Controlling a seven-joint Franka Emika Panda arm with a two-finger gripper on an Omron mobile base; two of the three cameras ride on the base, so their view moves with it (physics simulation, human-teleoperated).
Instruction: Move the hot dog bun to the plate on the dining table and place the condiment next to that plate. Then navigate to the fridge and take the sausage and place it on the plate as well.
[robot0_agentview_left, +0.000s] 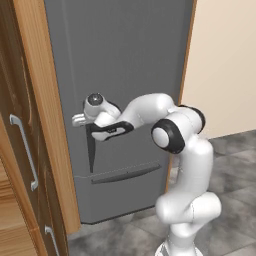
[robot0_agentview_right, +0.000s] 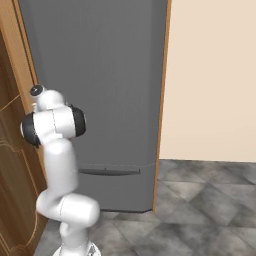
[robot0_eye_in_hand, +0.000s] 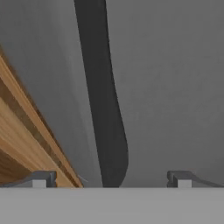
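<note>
The tall grey fridge (robot0_agentview_left: 125, 60) (robot0_agentview_right: 100, 75) stands right in front of me with its doors shut. A dark vertical handle (robot0_agentview_left: 91, 150) runs down its left side. My gripper (robot0_agentview_left: 80, 120) is open and held at the upper end of that handle, close to the door. In the hand view the handle (robot0_eye_in_hand: 103, 109) runs between my two spread fingertips (robot0_eye_in_hand: 41, 179), about midway, and nothing is gripped. The sausage is hidden behind the closed door. The hot dog bun, plate, condiment and dining table are out of view.
A wooden cabinet (robot0_agentview_left: 25, 150) with metal handles stands close on the left, its frame (robot0_eye_in_hand: 26, 144) touching the fridge side. A horizontal drawer handle (robot0_agentview_left: 125, 174) crosses the fridge low down. A beige wall (robot0_agentview_right: 210, 75) and grey tiled floor (robot0_agentview_right: 210, 200) lie to the right.
</note>
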